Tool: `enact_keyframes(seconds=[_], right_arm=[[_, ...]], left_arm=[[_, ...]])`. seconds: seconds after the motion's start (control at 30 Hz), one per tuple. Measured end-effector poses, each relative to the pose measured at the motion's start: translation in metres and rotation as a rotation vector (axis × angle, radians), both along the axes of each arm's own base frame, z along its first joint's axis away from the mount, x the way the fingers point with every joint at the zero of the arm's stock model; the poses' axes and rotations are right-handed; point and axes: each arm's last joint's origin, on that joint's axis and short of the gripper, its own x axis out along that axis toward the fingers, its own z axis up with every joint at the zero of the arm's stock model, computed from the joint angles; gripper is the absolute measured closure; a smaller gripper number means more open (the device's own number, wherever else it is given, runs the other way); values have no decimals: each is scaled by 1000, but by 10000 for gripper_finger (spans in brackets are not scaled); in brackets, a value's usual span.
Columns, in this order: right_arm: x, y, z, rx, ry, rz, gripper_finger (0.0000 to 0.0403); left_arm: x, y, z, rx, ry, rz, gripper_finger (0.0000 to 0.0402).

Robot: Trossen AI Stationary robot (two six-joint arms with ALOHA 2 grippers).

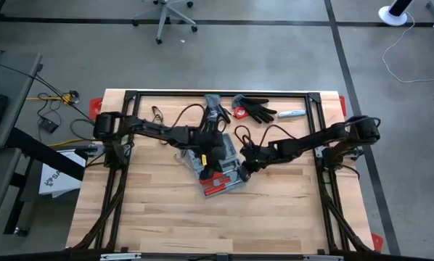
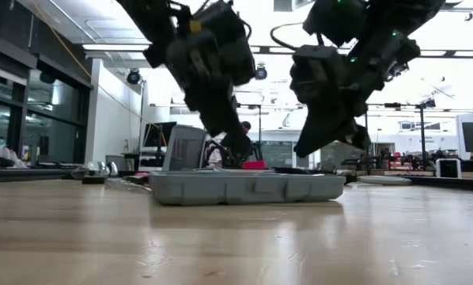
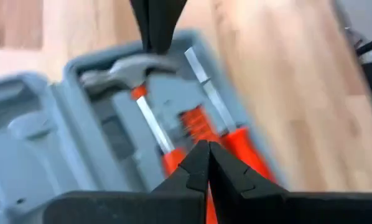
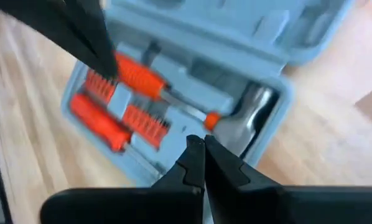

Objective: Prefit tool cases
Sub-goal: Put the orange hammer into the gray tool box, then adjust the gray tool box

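Right now the tool case is lying open just below the middle of the high view, its tray holding a hammer and red-handled tools. Its long axis is running diagonally, from lower left up toward upper right, with the lid flap on the upper-left side. I am holding the left gripper over the case's upper part and the right gripper at its right edge, both with fingers pressed together and carrying nothing. To seat the tools well, I judge I should be pushing gently downward with closed tips, keeping the case from sliding.
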Motion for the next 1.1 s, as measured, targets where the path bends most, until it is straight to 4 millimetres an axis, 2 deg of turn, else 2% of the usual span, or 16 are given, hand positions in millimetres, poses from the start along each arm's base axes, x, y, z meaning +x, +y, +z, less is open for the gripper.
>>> enact_keyframes(seconds=[0.17, 0.4, 0.57, 0.77, 0.93, 1.1], right_arm=[[-2, 18, 0, -1, 0, 67, 403], [-5, 30, -1, 23, 27, 78, 403], [-6, 30, -1, 30, 29, 83, 403], [-6, 30, -3, 32, 46, 88, 403], [-2, 32, -19, 41, 92, 118, 403], [1, 34, -31, 58, 127, 115, 403]], left_arm=[[-1, -21, 10, -12, -36, -57, 401], [9, -53, -5, -63, -50, -96, 401], [11, -57, -24, -19, 18, -31, 401], [14, -60, -45, -26, 74, -37, 401], [16, -63, -55, -40, 90, -52, 401], [16, -63, -56, -40, 92, -43, 401]])
